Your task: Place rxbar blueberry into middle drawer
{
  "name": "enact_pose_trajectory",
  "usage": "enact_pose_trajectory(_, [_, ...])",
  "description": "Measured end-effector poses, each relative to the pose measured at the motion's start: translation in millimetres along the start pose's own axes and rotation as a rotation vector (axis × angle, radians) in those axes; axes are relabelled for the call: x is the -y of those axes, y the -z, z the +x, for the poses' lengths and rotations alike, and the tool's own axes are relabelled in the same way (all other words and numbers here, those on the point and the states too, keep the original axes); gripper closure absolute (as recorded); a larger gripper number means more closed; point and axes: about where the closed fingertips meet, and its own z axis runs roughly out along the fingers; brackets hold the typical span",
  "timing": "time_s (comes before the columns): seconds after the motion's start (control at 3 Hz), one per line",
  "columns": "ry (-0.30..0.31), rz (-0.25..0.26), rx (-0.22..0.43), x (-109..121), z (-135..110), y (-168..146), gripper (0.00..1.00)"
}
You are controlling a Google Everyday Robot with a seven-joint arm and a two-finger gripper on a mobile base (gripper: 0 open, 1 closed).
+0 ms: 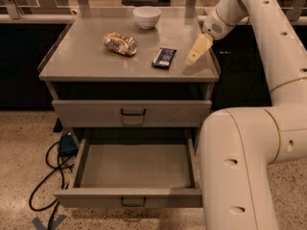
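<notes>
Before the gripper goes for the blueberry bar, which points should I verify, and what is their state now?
1. The middle drawer is pulled open: ok.
2. The rxbar blueberry lies flat on the cabinet top, uncovered: ok.
3. The can and the bowl stand apart from the bar: ok.
4. The gripper is over the bar: not ok, it hangs to the bar's right, near the top's edge.
5. The gripper is ready to grasp: cannot tell.
</notes>
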Motion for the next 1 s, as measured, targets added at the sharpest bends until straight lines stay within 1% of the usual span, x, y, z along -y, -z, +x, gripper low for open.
enact_pose_trajectory(0.33, [-0.002,-0.002,0.001,1,1,-3,0.00])
enact_pose_trajectory(0.67, [-0.004,-0.018,0.066,1,1,-5,0.00])
enact_pose_trajectory(1.0, [0.009,-0.085,0.287,3,11,-23,0.00])
